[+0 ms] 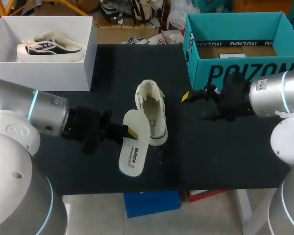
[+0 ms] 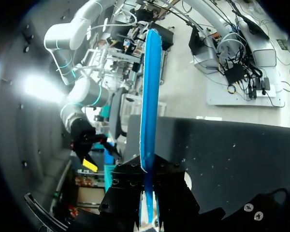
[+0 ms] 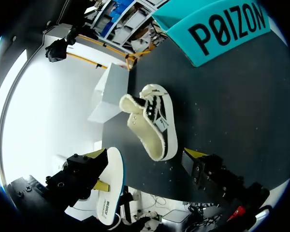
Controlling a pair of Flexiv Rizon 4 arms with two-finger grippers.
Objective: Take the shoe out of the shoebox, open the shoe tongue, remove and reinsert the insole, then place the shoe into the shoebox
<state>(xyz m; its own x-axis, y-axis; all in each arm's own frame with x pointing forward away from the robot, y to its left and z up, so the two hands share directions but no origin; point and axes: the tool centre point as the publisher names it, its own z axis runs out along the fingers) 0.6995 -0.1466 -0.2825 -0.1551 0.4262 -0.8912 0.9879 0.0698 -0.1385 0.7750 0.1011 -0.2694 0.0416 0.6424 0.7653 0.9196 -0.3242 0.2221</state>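
Insole (image 1: 134,147), out of the shoe, is clamped between the closed fingers of the left gripper (image 1: 130,131). In the left wrist view the insole (image 2: 150,96) stands edge-on out of that gripper (image 2: 147,195). Head view: the shoe (image 1: 154,110) lies mid-table, long axis about 12 to 6 o'clock, fleecy opening towards 6. The insole runs nearly parallel, just beside the shoe at its 7 o'clock; contact cannot be confirmed. Left arm is the nearer, and reinsertion is judged to need the insole carried towards 1 o'clock, into the opening. Right gripper (image 1: 188,96) hangs at the shoe's 2 o'clock, before the teal shoebox (image 1: 245,73), fingers wide apart, empty. In its own view that gripper (image 3: 146,154) faces the shoe (image 3: 152,116).
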